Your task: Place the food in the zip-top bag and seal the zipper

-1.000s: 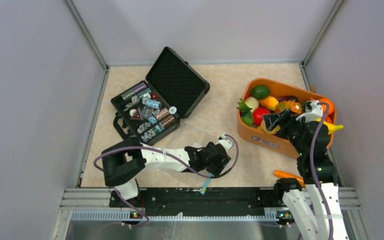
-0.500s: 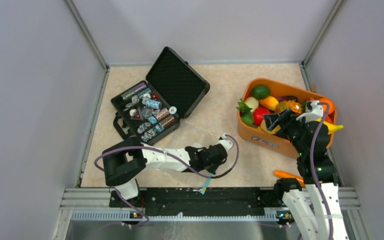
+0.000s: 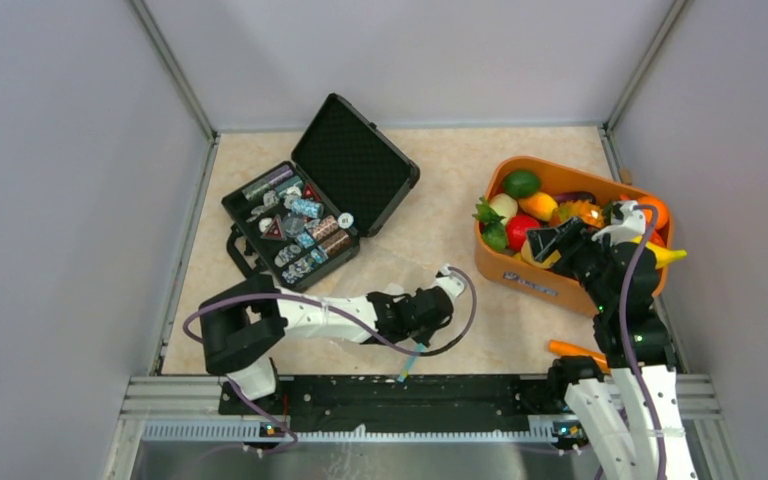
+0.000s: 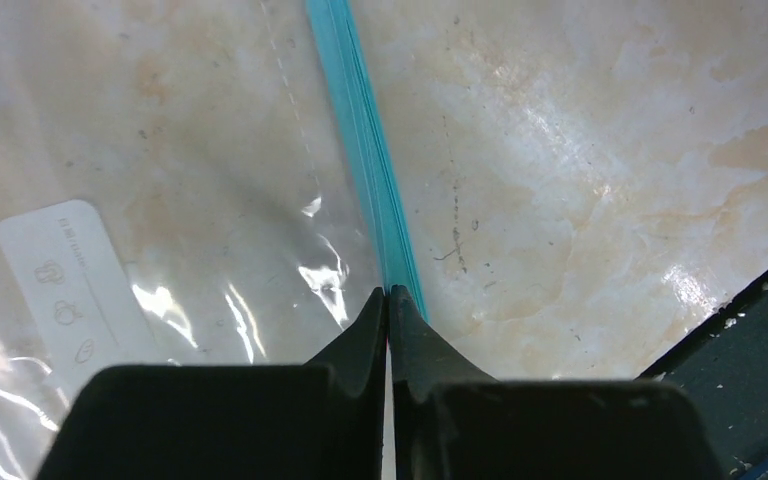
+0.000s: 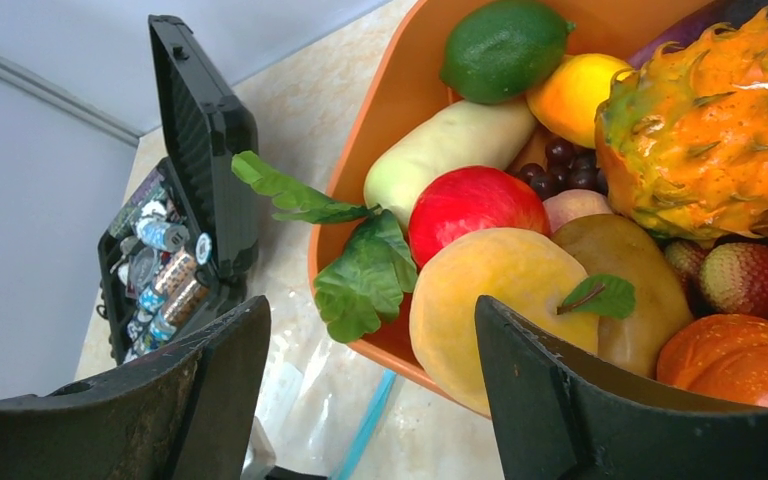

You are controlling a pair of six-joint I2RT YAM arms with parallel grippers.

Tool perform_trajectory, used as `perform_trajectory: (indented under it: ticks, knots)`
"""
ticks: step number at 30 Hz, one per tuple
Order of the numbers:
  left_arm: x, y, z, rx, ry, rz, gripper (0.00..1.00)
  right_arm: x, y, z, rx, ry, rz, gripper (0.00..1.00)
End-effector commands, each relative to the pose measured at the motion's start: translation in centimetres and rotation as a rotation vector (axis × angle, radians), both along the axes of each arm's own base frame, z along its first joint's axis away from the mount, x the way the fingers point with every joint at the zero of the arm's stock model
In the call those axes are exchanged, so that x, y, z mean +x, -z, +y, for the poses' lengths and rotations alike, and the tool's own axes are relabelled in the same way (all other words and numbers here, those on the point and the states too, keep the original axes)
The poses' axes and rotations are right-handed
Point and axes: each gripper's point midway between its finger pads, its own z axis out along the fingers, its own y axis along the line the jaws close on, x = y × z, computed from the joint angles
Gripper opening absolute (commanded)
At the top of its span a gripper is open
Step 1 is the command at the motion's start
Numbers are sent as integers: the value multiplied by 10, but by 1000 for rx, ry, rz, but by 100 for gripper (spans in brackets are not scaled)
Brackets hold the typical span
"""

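on my beige marbled tabletop (image 3: 430, 190) the open black hard case (image 3: 355, 165) sits far left. the orange plastic basket (image 3: 532, 277) sits far right, heaped with toy fruits and vegetables (image 5: 500, 290). the clear flexible zip-top bag (image 4: 160, 150) lies flat near the front edge, about centre. my right gripper (image 5: 372, 330) hangs over the basket, jaws spread wide, holding nothing. my left gripper (image 4: 390, 296) is down on the bag, jaws pinched together on the thin teal zipper strip (image 4: 365, 150) along the bag's right side.
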Motion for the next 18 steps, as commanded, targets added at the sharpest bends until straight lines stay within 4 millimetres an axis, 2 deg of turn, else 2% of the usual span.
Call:
perform_trajectory:
  ticks: [1, 8, 13, 18]
  knots:
    - [17, -45, 4, -64, -54, -117, 0, -2, 7, 11, 5, -62, 25, 74]
    - [40, -108, 25, -135, -148, -284, 0, -7, -13, 36, 56, -210, -36, 75]
    - [50, -129, 42, -107, -215, -345, 0, -13, -25, 61, 111, -367, -33, 75]
    - [57, -150, 47, -134, -265, -385, 0, -16, -17, 77, 142, -463, 56, 75]
